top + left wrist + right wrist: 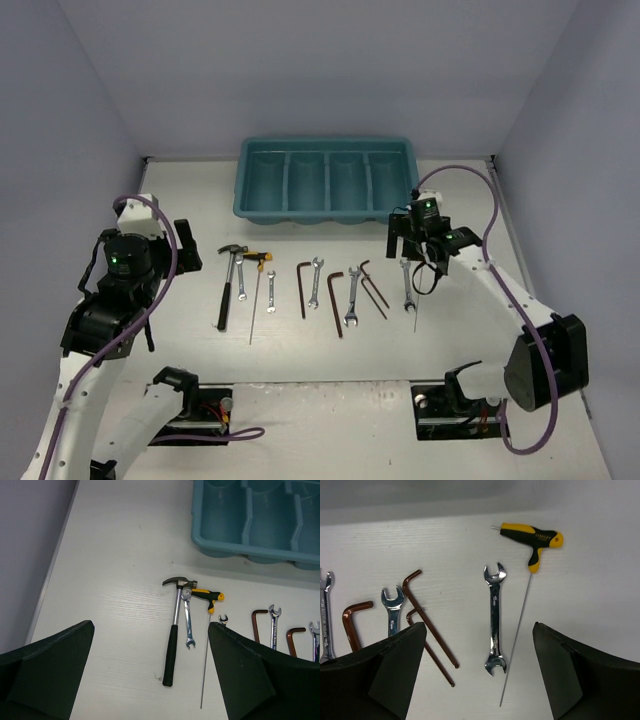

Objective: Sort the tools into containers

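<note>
Wide-spread fingers on both grippers, each holding nothing; the tools lie in a row on the white table [180,200], in front of the teal tray [320,210].

Seen from its wrist, the right gripper [479,625] moves almost fully open over a silver wrench [494,625], which lies flat between the two fingers and is not clamped. A yellow-black T-handle driver [532,537] lies just beside the wrench on one side and two reddish-brown hex keys [427,617] on the other. The left gripper [151,625] is fully open and looks out on the black-handled hammer [172,645], with a small wrench [188,620] lying along its shaft and a second driver [207,596] next to that. The tray's four long compartments sit beyond the row, toward the far wall.
</note>
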